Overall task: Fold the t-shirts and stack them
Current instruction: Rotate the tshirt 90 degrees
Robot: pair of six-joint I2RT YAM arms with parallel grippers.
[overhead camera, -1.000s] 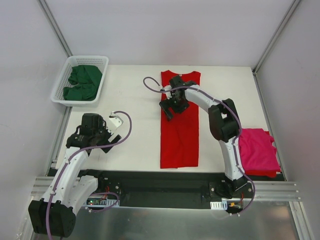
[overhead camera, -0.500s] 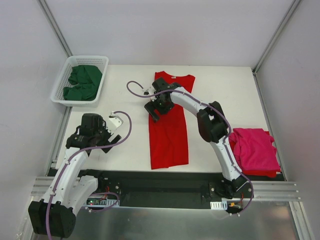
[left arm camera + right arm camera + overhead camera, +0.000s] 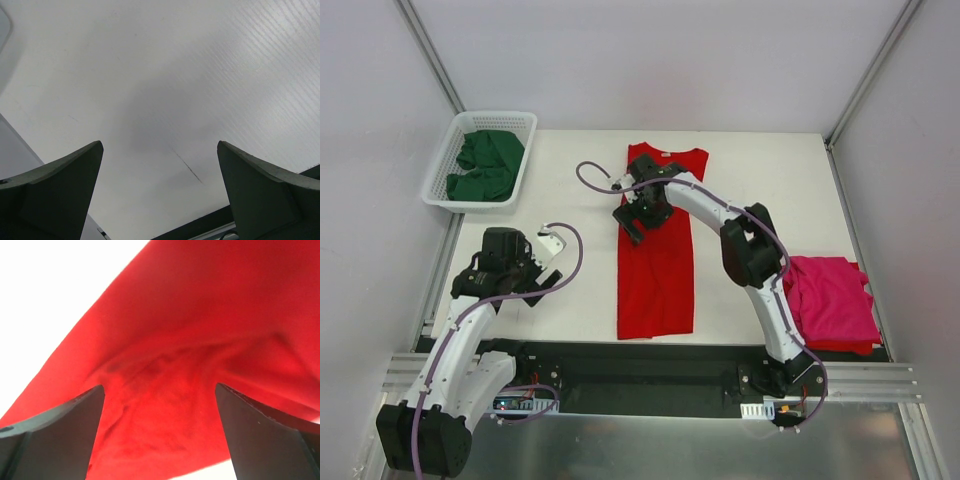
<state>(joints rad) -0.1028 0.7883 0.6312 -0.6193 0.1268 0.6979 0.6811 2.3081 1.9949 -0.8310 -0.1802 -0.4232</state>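
Note:
A bright red t-shirt (image 3: 660,270), folded into a long narrow strip, lies lengthwise in the middle of the table. My right gripper (image 3: 635,218) sits low over its upper left part, jaws wide open. In the right wrist view, wrinkled red cloth (image 3: 165,340) fills the gap of the right gripper (image 3: 159,386), and nothing is pinched. A magenta-pink t-shirt (image 3: 832,300) lies folded at the right edge. Dark green t-shirts (image 3: 485,165) are bundled in the basket. My left gripper (image 3: 542,278) hovers open over bare table at the near left, and the left gripper (image 3: 160,142) holds nothing in its wrist view.
A white lattice basket (image 3: 448,152) stands at the far left corner. Grey walls close in the table on three sides. A black rail (image 3: 650,365) with the arm bases runs along the near edge.
The red t-shirt has slid to the left along with my right gripper resting on it, mostly in the first half second. The left arm has not moved.

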